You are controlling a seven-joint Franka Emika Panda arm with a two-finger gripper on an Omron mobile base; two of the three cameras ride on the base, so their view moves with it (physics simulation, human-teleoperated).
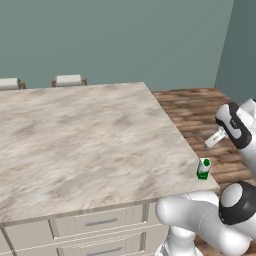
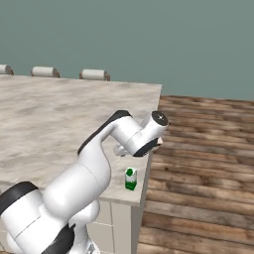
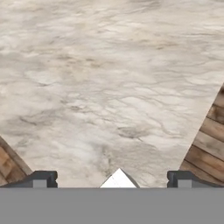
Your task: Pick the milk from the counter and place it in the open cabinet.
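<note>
The milk (image 1: 203,168) is a tiny white carton with a green base and cap. It stands upright on the counter (image 1: 85,140) at its near right corner, close to both edges. The right base view shows the milk (image 2: 130,179) just below my bent wrist. My gripper (image 3: 111,181) hangs above the carton and is open, its dark fingertips (image 3: 40,179) wide apart. Between them only the white top of the milk (image 3: 119,180) peeks in, and nothing is held. The marble counter (image 3: 109,87) stretches away ahead of the hand. The cabinet is under the counter.
Cream drawers (image 1: 100,222) with metal handles run under the counter's front edge. Wooden floor (image 2: 198,149) lies beyond the right edge. Padded seat backs (image 1: 68,80) line the far side, in front of a teal wall (image 1: 125,35).
</note>
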